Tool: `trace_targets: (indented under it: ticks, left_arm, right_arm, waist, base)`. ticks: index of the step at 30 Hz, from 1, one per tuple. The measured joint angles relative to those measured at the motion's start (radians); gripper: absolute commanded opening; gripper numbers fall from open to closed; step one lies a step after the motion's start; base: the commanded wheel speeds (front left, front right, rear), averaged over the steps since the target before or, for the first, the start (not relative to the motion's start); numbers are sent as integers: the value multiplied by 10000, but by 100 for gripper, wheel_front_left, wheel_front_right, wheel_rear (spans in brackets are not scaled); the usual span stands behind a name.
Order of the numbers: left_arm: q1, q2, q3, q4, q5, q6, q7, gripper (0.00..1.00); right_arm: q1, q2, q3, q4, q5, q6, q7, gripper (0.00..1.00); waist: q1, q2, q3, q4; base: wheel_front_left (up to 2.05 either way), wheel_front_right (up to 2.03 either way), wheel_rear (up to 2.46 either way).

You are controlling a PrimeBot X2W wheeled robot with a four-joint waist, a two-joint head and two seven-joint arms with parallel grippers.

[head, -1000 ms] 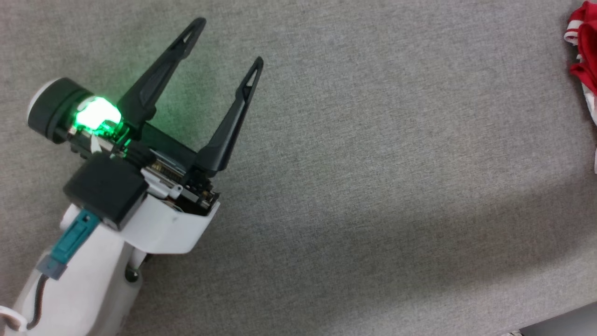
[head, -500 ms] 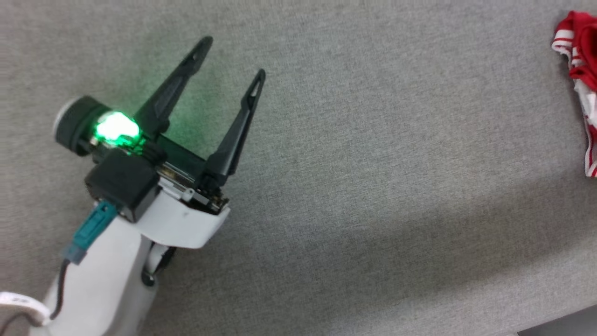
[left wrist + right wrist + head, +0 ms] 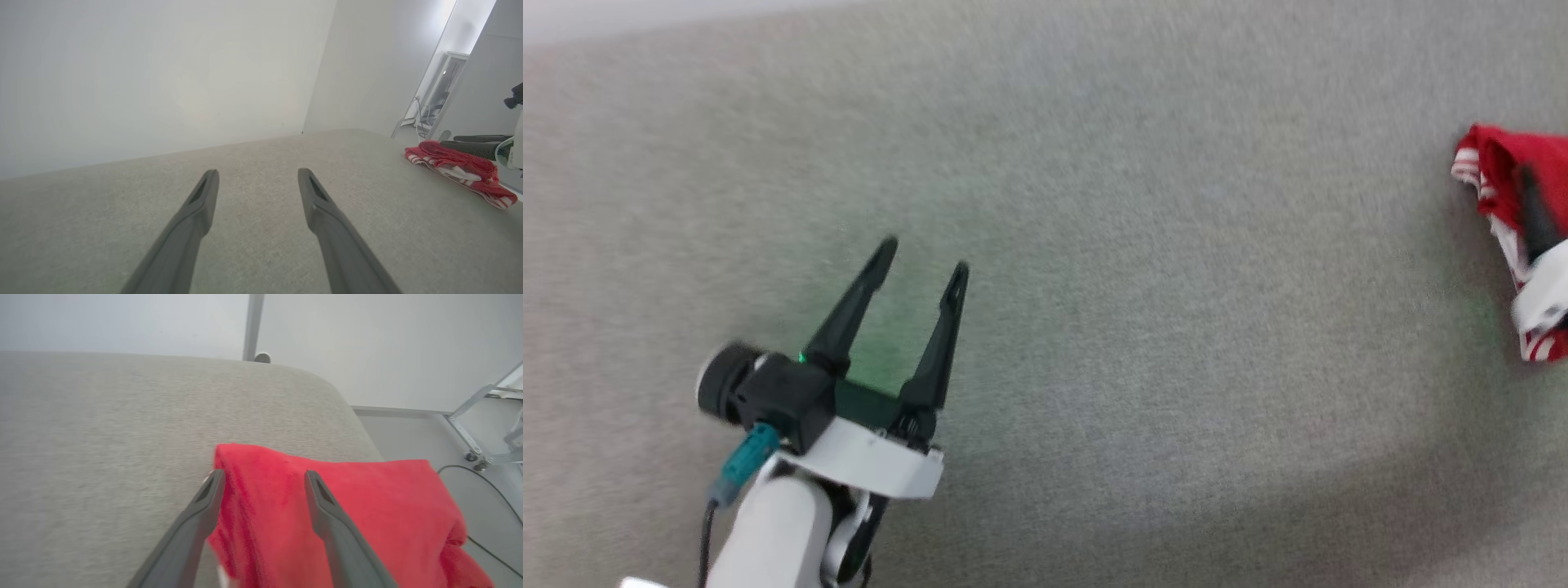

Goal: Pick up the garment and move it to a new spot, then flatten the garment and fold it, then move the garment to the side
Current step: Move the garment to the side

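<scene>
- A grey fabric-covered worktop (image 3: pixel 1094 343) is seen, bare across most of its width; its rounded corner and the floor beyond are shown in the right wrist view.
- The garment (image 3: pixel 1490 167) is found at the far right of the worktop, well apart from the left hand. It is bunched into a compact red bundle, with striped trim showing along its lower edge. It lies close to the worktop's edge.
- The right hand (image 3: pixel 263 477) is held directly over the garment with its fingers spread wide. No cloth is seen pinched between them, so it is judged open and empty.
- The left hand (image 3: pixel 925 255) is held open and empty over bare worktop.
- Risk: if the right hand is drawn away low, a finger could be caught in a loose layer, and the bundle dragged open or pulled towards the edge.
- Risk: as the garment sits close to the edge, a small tug could be enough for it to slide to the floor.
</scene>
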Motion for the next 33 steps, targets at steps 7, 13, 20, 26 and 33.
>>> trace_targets:
  ticks: [7, 13, 20, 26, 33]
  left_arm:
    - [968, -360, 571, 823, 59, 0, -6, 100]
    - [1801, -767, 1427, 1223, 192, 2, -4, 100]
    - [2617, -1118, 2288, 1174, 397, 21, -6, 100]
    - [3233, -1101, 2671, 1154, 416, 19, -6, 100]
    - [3851, -1149, 2872, 895, 238, 17, -6, 100]
  right_arm:
    - [1391, 466, 1676, -1028, 905, 0, -349, 100]
    - [2313, 878, 2341, -1601, 1701, 0, -809, 100]
    - [3072, 1160, 2313, -2069, 1990, 0, -1074, 100]
    - [3799, 1175, 2056, -3028, 1739, 0, -1120, 100]
    - [5208, 997, 1087, -4351, 1344, 0, -1120, 100]
  waist:
    - [0, 0, -1218, 622]
    - [0, 0, -2138, 1222]
    - [-1, 0, -3108, 1792]
    - [-1, 0, -3846, 2021]
    - [0, -1, -4436, 1949]
  base:
    - [0, 0, 0]
    - [0, 0, 0]
    - [0, 0, 0]
    - [0, 0, 0]
    - [0, 0, 0]
